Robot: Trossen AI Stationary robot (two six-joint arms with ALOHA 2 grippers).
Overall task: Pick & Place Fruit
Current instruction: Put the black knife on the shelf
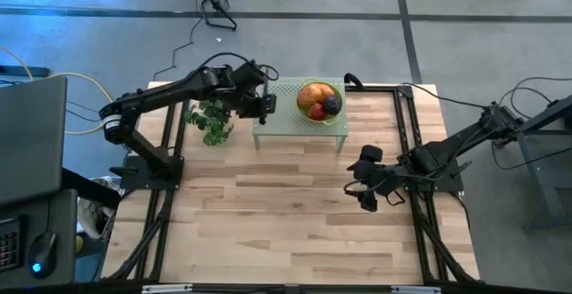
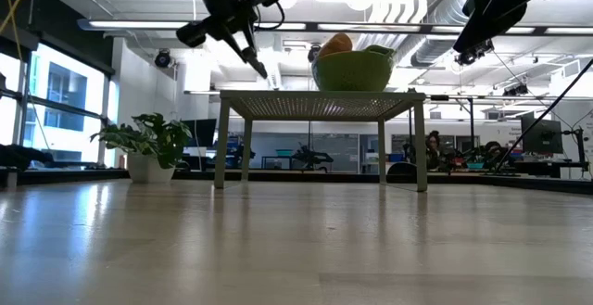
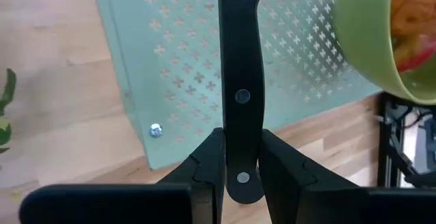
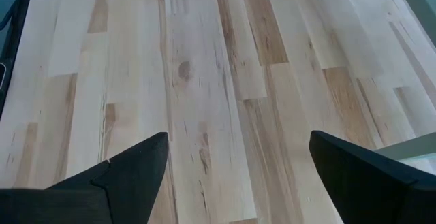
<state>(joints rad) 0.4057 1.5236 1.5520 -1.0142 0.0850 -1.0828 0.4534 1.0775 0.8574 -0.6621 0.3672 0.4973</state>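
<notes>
The fruit (image 1: 320, 102), an orange piece, a red one and a dark purple one, lies in a green bowl (image 2: 352, 69). The bowl stands on a small pale-green perforated table (image 1: 286, 120) at the far middle of the wooden table. My left gripper (image 1: 264, 97) hangs over that small table's left end, left of the bowl, shut on a slim black knife (image 3: 240, 60). My right gripper (image 1: 366, 182) waits open above the bare wood at the right (image 4: 238, 139), with nothing between its fingers. My left gripper pinches the knife's black riveted handle at its butt end (image 3: 242, 166) between its two fingers. The fingers slant downward from above and lie across the handle. The knife sticks out across them, toward the table's far side, clear of the small table's top.
A leafy green plant (image 1: 210, 120) stands left of the small table, beside my left arm. The bowl's rim (image 3: 361, 40) is close to the knife's right. Bare wood lies across the near half of the table (image 1: 286, 222). Black frame rails (image 1: 407, 124) run along both sides.
</notes>
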